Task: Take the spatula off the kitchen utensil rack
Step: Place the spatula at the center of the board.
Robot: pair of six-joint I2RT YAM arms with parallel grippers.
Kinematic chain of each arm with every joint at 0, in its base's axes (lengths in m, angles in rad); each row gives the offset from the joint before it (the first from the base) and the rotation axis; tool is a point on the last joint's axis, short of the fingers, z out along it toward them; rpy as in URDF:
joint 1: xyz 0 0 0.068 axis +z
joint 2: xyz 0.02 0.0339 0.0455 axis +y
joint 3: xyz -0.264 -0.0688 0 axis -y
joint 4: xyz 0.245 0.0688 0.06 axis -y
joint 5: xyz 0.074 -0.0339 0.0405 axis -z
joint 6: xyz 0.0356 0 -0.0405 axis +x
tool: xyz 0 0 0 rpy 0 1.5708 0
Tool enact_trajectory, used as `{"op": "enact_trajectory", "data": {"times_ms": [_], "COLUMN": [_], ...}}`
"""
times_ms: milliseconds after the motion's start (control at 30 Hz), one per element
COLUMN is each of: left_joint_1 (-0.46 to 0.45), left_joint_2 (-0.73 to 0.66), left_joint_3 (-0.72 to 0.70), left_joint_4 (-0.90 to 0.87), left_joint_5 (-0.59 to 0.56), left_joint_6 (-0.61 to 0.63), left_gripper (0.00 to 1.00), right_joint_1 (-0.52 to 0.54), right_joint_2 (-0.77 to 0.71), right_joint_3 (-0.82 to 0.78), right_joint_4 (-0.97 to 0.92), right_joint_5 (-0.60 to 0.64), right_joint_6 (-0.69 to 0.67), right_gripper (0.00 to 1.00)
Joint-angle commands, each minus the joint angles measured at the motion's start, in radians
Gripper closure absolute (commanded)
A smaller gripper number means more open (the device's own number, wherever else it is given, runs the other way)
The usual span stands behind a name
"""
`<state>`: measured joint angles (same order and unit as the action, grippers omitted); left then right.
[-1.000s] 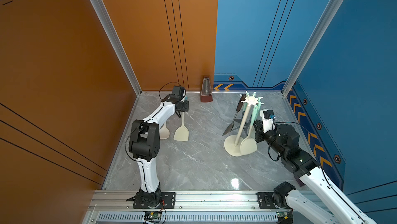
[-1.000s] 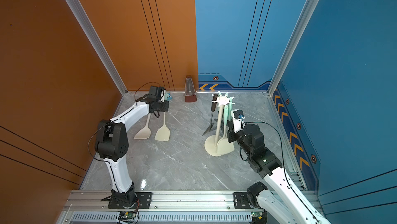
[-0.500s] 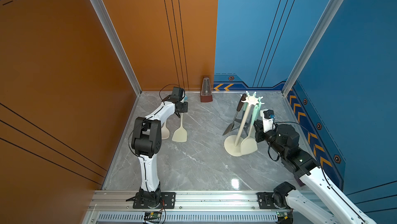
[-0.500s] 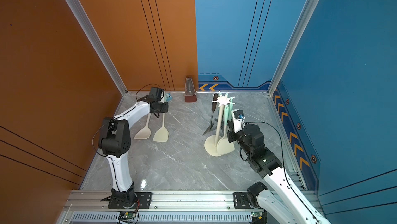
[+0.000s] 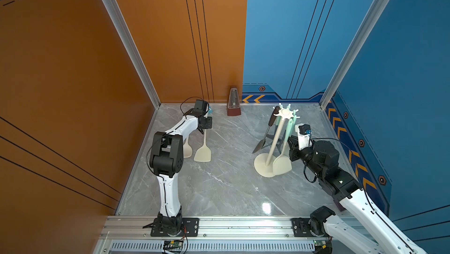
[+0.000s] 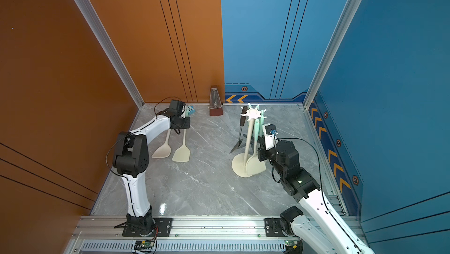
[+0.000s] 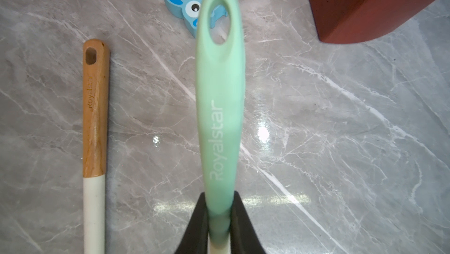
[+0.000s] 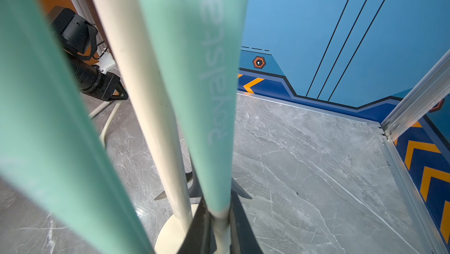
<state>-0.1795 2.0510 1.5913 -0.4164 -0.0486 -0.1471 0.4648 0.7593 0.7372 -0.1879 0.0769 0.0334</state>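
Firmly, left pincer (image 7: 219, 199) clamps loose spatula (image 7: 220, 106), right pincer (image 8: 220, 209) racked spatula (image 8: 207, 94), over marble tabletop (image 5: 231, 191).

Grey marble table (image 5: 219, 187), glossy, with white veins. On it: the rack (image 5: 264, 167) stands on its round base, right of centre. A brown metronome (image 5: 233, 105) is upright at the middle of the back edge. A blue owl toy (image 6: 190, 110) lies flat near the back left corner. A wood-handled spatula (image 7: 95, 109) lies flat on the left side, blade toward the front. Just beside it is a cream spatula (image 5: 203, 154), blade down at the table, handle raised; contact unclear.
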Motion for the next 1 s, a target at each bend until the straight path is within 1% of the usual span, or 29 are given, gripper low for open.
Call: {"op": "enact_trajectory", "data": {"times_ms": [0, 233, 667, 967], "left_joint_1": [0.015, 0.03, 0.061, 0.061], "left_joint_2": [0.033, 0.056, 0.1, 0.174], "left_joint_3": [-0.018, 0.013, 0.062, 0.167], "left_joint_4": [-0.019, -0.021, -0.053, -0.138], "left_joint_5": [-0.006, -0.006, 0.038, 0.053], "left_joint_6": [0.006, 0.002, -0.034, -0.03], "left_gripper": [1.0, 1.0, 1.0, 1.0], "right_joint_1": [-0.002, -0.002, -0.003, -0.005], "right_joint_2": [0.019, 0.018, 0.029, 0.032], "right_joint_3": [-0.032, -0.033, -0.036, -0.036], "right_joint_4": [-0.102, -0.102, -0.096, -0.096], "right_joint_5": [0.038, 0.041, 0.042, 0.047], "right_joint_6": [0.028, 0.026, 0.024, 0.022], "right_gripper": [0.86, 0.85, 0.85, 0.85]}}
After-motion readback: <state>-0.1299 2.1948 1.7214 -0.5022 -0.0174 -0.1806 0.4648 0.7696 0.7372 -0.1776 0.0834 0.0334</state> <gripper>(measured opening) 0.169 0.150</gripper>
